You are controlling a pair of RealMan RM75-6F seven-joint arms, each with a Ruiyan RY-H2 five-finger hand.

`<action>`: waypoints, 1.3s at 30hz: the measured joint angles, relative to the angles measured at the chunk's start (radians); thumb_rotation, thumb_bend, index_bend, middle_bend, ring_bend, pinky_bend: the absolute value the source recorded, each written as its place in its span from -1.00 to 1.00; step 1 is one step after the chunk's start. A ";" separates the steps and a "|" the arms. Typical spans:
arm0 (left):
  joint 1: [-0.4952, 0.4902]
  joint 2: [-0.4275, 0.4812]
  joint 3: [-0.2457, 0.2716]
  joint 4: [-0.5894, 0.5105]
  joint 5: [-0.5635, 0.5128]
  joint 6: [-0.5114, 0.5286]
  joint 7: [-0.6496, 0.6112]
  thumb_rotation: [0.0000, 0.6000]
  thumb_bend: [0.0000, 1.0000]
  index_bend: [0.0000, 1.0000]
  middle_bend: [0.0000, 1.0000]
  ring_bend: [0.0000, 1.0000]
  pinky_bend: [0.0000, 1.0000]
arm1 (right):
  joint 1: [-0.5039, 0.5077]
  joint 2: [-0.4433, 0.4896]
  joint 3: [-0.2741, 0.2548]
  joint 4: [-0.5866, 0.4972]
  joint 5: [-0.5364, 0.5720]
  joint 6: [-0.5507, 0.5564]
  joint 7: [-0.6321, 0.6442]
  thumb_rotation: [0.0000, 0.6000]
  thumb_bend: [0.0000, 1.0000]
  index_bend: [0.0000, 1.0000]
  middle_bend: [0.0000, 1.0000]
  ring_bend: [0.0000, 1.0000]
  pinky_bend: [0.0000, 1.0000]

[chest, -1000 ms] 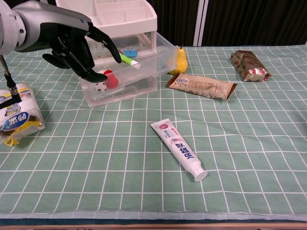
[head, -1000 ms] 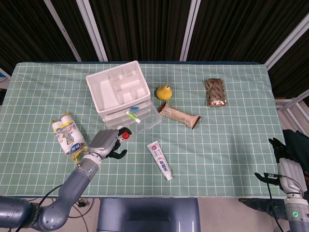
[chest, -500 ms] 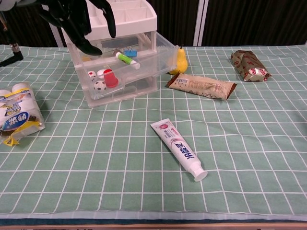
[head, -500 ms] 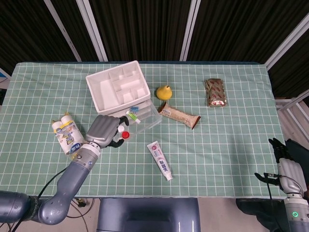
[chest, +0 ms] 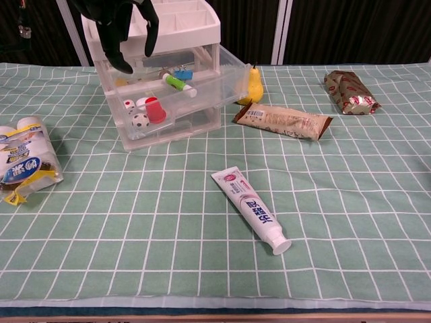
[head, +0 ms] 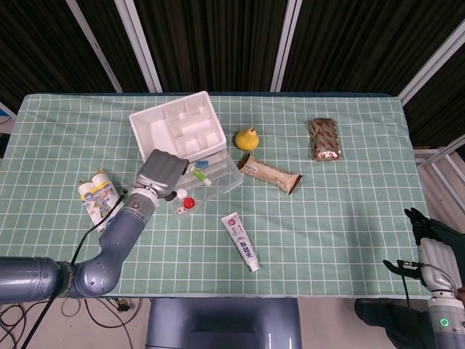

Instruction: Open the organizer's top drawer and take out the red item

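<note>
The white organizer (head: 174,131) (chest: 176,23) has its clear top drawer (head: 227,179) (chest: 215,81) pulled out. The red item (chest: 155,110) (head: 189,203) lies in the drawer's front left part, beside a small ball (chest: 139,122) and a die. My left hand (head: 163,173) (chest: 121,27) hovers above the drawer's left rear, fingers apart and hanging down, holding nothing, well above the red item. My right hand (head: 429,251) hangs off the table's right edge, fingers spread and empty.
The drawer also holds a green-white tube (chest: 178,84) and a blue clip (chest: 183,72). A yellow pear (head: 248,138), snack bar (head: 270,173) and brown packet (head: 324,138) lie to the right. A toothpaste tube (head: 240,241) lies in front, a bottle pack (head: 102,203) left.
My left hand has moved from the drawer's front left corner back over the drawer. The red item stays in the drawer. The right hand has not moved.
</note>
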 measured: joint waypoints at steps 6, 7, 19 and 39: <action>-0.061 -0.026 0.029 0.046 -0.064 -0.046 0.017 1.00 -0.57 -0.12 1.00 1.00 1.00 | 0.000 0.001 0.001 0.001 0.002 -0.001 0.003 1.00 -0.87 -1.00 -1.00 -1.00 -0.54; -0.068 -0.032 0.033 0.049 -0.071 -0.048 0.017 1.00 -0.57 -0.12 1.00 1.00 1.00 | 0.000 0.001 0.001 0.001 0.002 -0.002 0.004 1.00 -0.87 -1.00 -1.00 -1.00 -0.54; -0.133 -0.061 0.069 0.064 -0.153 -0.070 0.011 1.00 -0.60 -0.15 1.00 1.00 1.00 | 0.000 0.002 0.001 0.000 0.004 -0.004 0.009 1.00 -0.87 -1.00 -1.00 -1.00 -0.54; -0.224 -0.103 0.132 0.106 -0.224 -0.073 0.045 1.00 -0.60 -0.11 1.00 1.00 1.00 | 0.000 0.003 0.003 -0.002 0.007 -0.005 0.015 1.00 -0.87 -1.00 -1.00 -1.00 -0.54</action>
